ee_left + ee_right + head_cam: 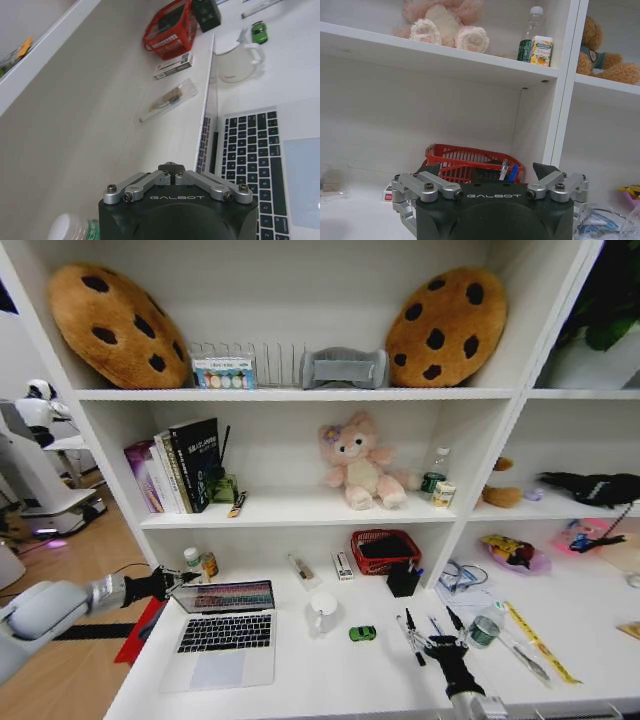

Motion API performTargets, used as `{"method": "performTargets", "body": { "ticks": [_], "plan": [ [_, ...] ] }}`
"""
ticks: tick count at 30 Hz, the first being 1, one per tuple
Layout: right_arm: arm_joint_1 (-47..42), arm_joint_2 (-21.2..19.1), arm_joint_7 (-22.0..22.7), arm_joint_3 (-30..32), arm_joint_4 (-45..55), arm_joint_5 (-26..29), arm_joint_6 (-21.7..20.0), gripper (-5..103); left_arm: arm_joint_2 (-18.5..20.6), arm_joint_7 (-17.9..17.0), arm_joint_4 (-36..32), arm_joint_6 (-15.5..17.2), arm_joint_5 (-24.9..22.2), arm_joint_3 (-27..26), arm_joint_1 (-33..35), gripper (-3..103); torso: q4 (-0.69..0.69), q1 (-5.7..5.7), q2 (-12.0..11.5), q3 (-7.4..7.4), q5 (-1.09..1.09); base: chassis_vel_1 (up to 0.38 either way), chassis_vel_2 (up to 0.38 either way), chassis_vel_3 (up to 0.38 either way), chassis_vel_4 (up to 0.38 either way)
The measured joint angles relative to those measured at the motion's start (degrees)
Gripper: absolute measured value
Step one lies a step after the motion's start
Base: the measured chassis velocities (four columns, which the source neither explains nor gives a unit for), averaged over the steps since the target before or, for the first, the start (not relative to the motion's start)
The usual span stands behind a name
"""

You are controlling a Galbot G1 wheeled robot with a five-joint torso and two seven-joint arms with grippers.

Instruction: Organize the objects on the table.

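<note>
Two risks can be judged: the left gripper, drawn shut at the top left edge of the laptop screen, could tip the lid or knock the small bottles just behind it. The right gripper, spread wide over the pens near the table front, could scatter them. The silver laptop is seen open, keyboard dark, beside a white mug and green toy car.

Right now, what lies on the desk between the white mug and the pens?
In the head view, a small green toy car sits between the white mug and the pens; otherwise the desk is bare there.
</note>
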Motion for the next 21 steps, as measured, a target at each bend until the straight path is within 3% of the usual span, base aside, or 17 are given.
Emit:
{"method": "performTargets", "body": {
  "ticks": [11, 16, 21],
  "plan": [
    [-0.1, 0.21, 0.0, 0.08, -0.22, 0.06, -0.14, 100, -0.64, 4.25, -3.02, -0.46, 2.84, -0.01, 1.91, 0, 0.06, -0.01, 0.0, 0.0, 0.07, 0.0, 0.0, 0.0, 0.0],
    [0.07, 0.37, 0.08, 0.1, -0.28, 0.1, -0.17, 100, -1.34, 8.73, -4.35, -1.56, 6.83, -0.81, 3.91, 0, 0.01, -0.01, 0.0, 0.0, 0.02, 0.0, 0.0, 0.0, 0.0],
    [0.3, 0.25, 0.21, 0.07, -0.28, 0.16, -0.28, 100, -3.06, 9.23, -4.53, -3.15, 10.1, -1.18, 6.99, 0, 0.01, 0.01, -0.01, 0.01, 0.04, 0.0, 0.0, 0.0, 0.0]
  ]
}}
